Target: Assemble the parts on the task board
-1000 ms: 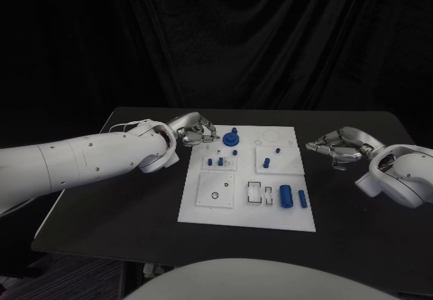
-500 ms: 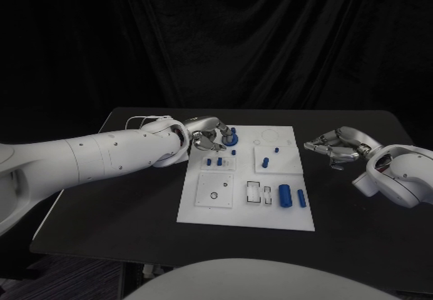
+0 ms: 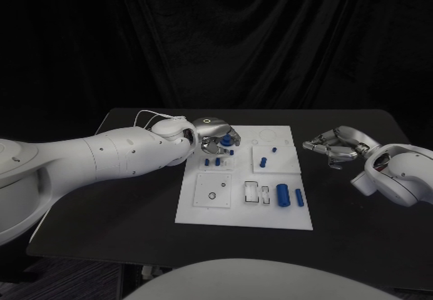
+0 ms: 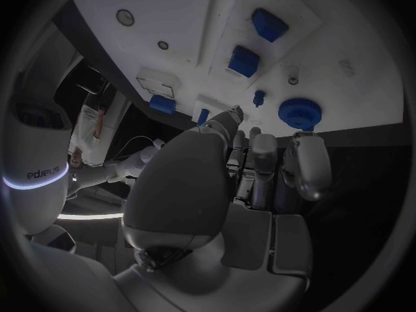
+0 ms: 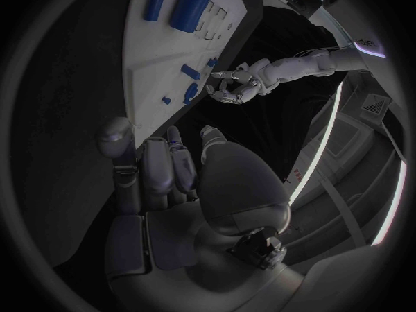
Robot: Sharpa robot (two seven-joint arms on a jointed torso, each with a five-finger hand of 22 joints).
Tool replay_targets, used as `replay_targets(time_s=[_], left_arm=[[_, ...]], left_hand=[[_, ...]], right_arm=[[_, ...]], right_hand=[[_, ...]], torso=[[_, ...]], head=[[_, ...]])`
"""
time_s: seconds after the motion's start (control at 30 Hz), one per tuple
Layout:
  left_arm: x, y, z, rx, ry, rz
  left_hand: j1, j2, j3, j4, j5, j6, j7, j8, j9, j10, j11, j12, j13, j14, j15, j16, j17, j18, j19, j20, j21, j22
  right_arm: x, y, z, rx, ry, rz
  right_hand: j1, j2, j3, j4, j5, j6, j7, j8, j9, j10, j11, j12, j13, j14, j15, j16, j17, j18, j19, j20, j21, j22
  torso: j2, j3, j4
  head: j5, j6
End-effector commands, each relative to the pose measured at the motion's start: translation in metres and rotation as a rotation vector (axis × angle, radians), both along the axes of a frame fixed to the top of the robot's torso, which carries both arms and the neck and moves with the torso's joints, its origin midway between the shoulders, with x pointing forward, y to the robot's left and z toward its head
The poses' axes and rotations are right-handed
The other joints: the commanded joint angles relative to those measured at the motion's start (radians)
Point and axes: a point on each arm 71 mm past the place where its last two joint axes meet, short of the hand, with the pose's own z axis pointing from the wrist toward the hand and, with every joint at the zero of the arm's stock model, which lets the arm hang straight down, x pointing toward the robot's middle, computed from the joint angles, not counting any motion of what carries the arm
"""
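Note:
The white task board (image 3: 271,215) lies in the middle of the black table. My left hand (image 3: 214,136) hovers over its far left corner, fingers stretched side by side toward a blue gear (image 3: 226,142) and holding nothing. In the left wrist view the gear (image 4: 300,112) lies just past the fingertips (image 4: 305,152), with a small blue peg (image 4: 258,97) beside it. Two short pegs (image 3: 213,162) stand nearer on the board. My right hand (image 3: 334,145) stays off the board's right edge, fingers curled in on nothing.
A thick blue cylinder (image 3: 284,194) and a thin blue bar (image 3: 300,197) lie at the board's near right. Another blue peg (image 3: 263,162) stands on the raised square plate at the far right. Bare table surrounds the board.
My left hand has swung right from the board's far left edge to over the blue gear. The right hand has hardly moved.

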Motion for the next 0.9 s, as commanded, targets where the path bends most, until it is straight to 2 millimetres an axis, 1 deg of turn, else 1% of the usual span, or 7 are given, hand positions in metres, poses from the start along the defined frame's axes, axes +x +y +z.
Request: replay_targets(time_s=[0.03, 0.2, 0.33, 0.5, 0.57, 0.7, 0.9], left_arm=[[0.000, -0.003, -0.002, 0.053, -0.058, -0.023], [0.002, -0.006, -0.004, 0.061, -0.067, -0.012], [0.004, -0.008, -0.007, 0.071, -0.062, -0.002], [0.005, -0.010, -0.010, 0.081, -0.054, 0.006], [0.006, -0.010, -0.013, 0.088, -0.046, 0.009], [0.007, -0.011, -0.017, 0.101, -0.032, 0.015], [0.010, -0.012, -0.021, 0.112, -0.021, 0.018]], left_hand=[[-0.005, -0.010, 0.007, 0.003, -0.004, 0.004, -0.001, -0.003, -0.028, 0.007, 0.002, 0.002, -0.005, 0.012, 0.002, 0.010, 0.005, -0.016, 0.008, -0.001, 0.006, 0.164], [-0.002, -0.010, 0.019, -0.002, 0.007, 0.014, 0.004, -0.001, -0.073, 0.019, -0.003, 0.006, -0.015, 0.026, -0.001, 0.027, 0.019, -0.019, 0.019, -0.003, 0.020, 0.168], [-0.007, -0.012, 0.024, -0.001, 0.008, 0.027, 0.007, -0.001, -0.096, 0.019, -0.001, 0.005, -0.023, 0.027, -0.001, 0.030, 0.017, -0.019, 0.021, -0.004, 0.021, 0.168], [-0.013, -0.012, 0.028, 0.001, 0.008, 0.045, 0.006, 0.001, -0.116, 0.023, 0.001, 0.005, -0.029, 0.029, 0.000, 0.034, 0.017, -0.020, 0.022, -0.003, 0.023, 0.169], [-0.014, -0.010, 0.030, 0.001, 0.008, 0.050, 0.004, 0.001, -0.124, 0.029, 0.001, 0.007, -0.031, 0.028, 0.001, 0.034, 0.014, -0.019, 0.022, -0.002, 0.022, 0.168], [-0.016, -0.007, 0.034, 0.002, 0.008, 0.065, 0.007, 0.003, -0.136, 0.037, 0.000, 0.009, -0.035, 0.027, 0.000, 0.034, 0.012, -0.020, 0.023, -0.002, 0.023, 0.169], [-0.018, -0.005, 0.037, 0.002, 0.008, 0.076, 0.008, 0.004, -0.145, 0.044, -0.001, 0.010, -0.039, 0.023, 0.000, 0.032, 0.004, -0.019, 0.021, -0.002, 0.019, 0.168]], right_arm=[[-0.001, -0.001, -0.001, 0.001, 0.000, -0.007], [0.000, -0.001, -0.001, -0.001, 0.006, -0.006], [0.000, 0.001, -0.002, -0.004, 0.012, -0.004], [0.001, 0.001, -0.002, -0.005, 0.015, -0.002], [0.001, 0.001, -0.003, -0.005, 0.016, -0.003], [0.001, 0.002, -0.003, -0.006, 0.019, -0.002], [0.001, 0.003, -0.003, -0.007, 0.023, 0.001]], right_hand=[[0.006, 0.003, -0.005, -0.003, 0.005, 0.008, -0.001, 0.004, 0.000, 0.002, -0.003, -0.002, -0.002, 0.004, -0.001, 0.000, -0.002, 0.005, 0.004, 0.000, -0.006, 0.000], [0.006, 0.003, -0.005, -0.003, 0.005, 0.008, -0.001, 0.004, 0.000, 0.002, -0.003, -0.002, -0.002, 0.004, -0.001, 0.000, -0.002, 0.005, 0.004, 0.000, -0.006, 0.000], [0.006, 0.003, -0.005, -0.002, 0.005, 0.007, -0.001, 0.004, 0.000, 0.000, -0.003, -0.003, -0.005, 0.003, -0.001, -0.003, -0.005, 0.006, 0.003, 0.000, -0.011, -0.002], [0.006, 0.003, -0.006, -0.002, 0.006, 0.006, -0.001, 0.003, 0.000, -0.002, -0.003, -0.004, -0.006, 0.003, -0.001, -0.003, -0.005, 0.006, 0.002, 0.000, -0.014, -0.003], [0.006, 0.003, -0.006, -0.002, 0.006, 0.006, -0.001, 0.003, 0.000, -0.002, -0.003, -0.004, -0.006, 0.003, -0.001, -0.003, -0.005, 0.006, 0.002, 0.000, -0.014, -0.003], [0.006, 0.003, -0.006, -0.002, 0.006, 0.006, -0.001, 0.003, 0.000, -0.002, -0.003, -0.004, -0.006, 0.003, -0.001, -0.003, -0.005, 0.006, 0.002, 0.000, -0.014, -0.003], [0.006, 0.003, -0.006, -0.002, 0.006, 0.005, -0.001, 0.002, -0.001, -0.002, -0.003, -0.005, -0.007, 0.002, -0.001, -0.005, -0.006, 0.007, 0.001, 0.000, -0.017, -0.004]], torso=[[-0.001, 0.0015, 0.0007], [-0.001, 0.0017, -0.0005], [0.000, 0.0007, -0.0061], [0.000, 0.0016, -0.0044], [-0.001, 0.0021, -0.0017], [0.000, 0.0018, -0.0010], [0.000, 0.0016, -0.0031]], head=[[-0.002, 0.000], [-0.001, 0.000], [0.005, 0.000], [0.001, 0.000], [-0.002, 0.000], [-0.002, 0.000], [-0.005, 0.000]])
